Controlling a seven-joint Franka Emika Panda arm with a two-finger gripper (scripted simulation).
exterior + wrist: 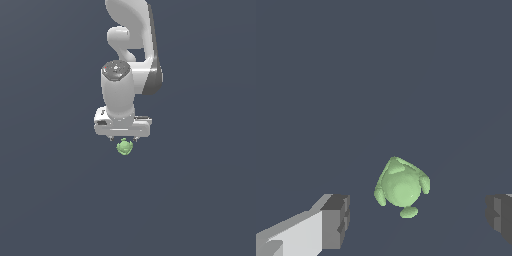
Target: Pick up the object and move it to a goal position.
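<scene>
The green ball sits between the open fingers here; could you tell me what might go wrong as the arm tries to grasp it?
The green ball is round and lumpy, so it may roll or squirt out as the fingers close. It also lies nearer one finger than the other, so that finger could push it aside first. The gripper is much wider than the ball, leaving little contact.

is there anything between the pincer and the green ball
Nothing visible. The pincer sits right above the green ball, and in the wrist view its fingers are spread wide with only bare floor between them and the ball. No goal marker shows.
</scene>
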